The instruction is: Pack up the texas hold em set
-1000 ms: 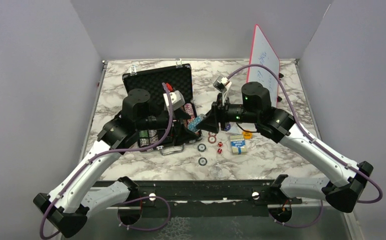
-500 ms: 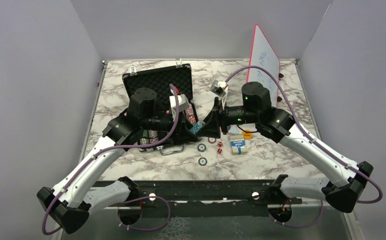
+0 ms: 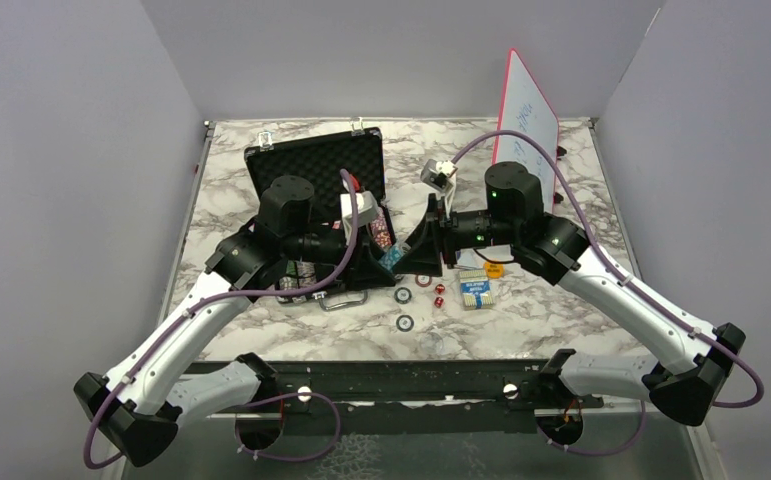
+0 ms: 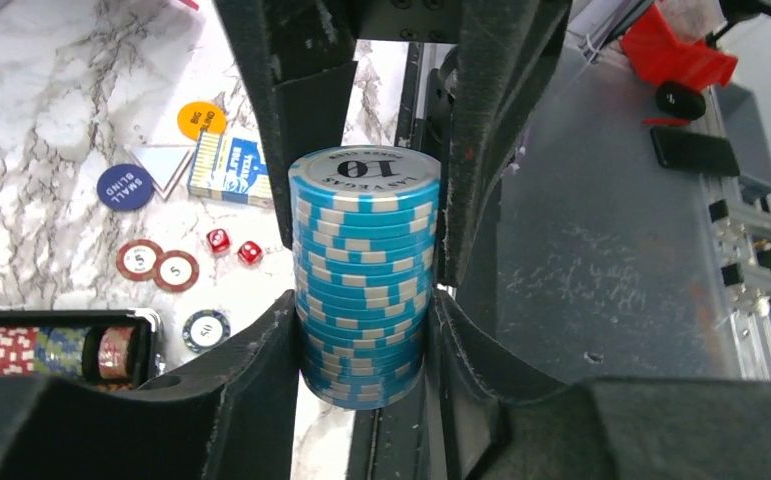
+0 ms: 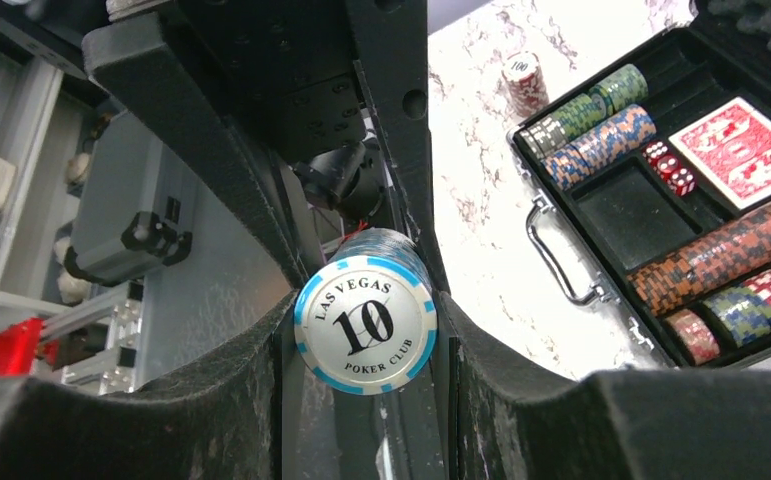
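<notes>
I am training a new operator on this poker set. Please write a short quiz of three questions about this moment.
1. True or false: the black briefcase is closed.
2. Which number is printed on the end chip of the light-blue chip stack? A) 5 B) 10 C) 100
3. Short answer: how many red dice lie on the marble table just below the blue card deck in the left wrist view?

Key: 1 false; 2 B; 3 two.
</notes>
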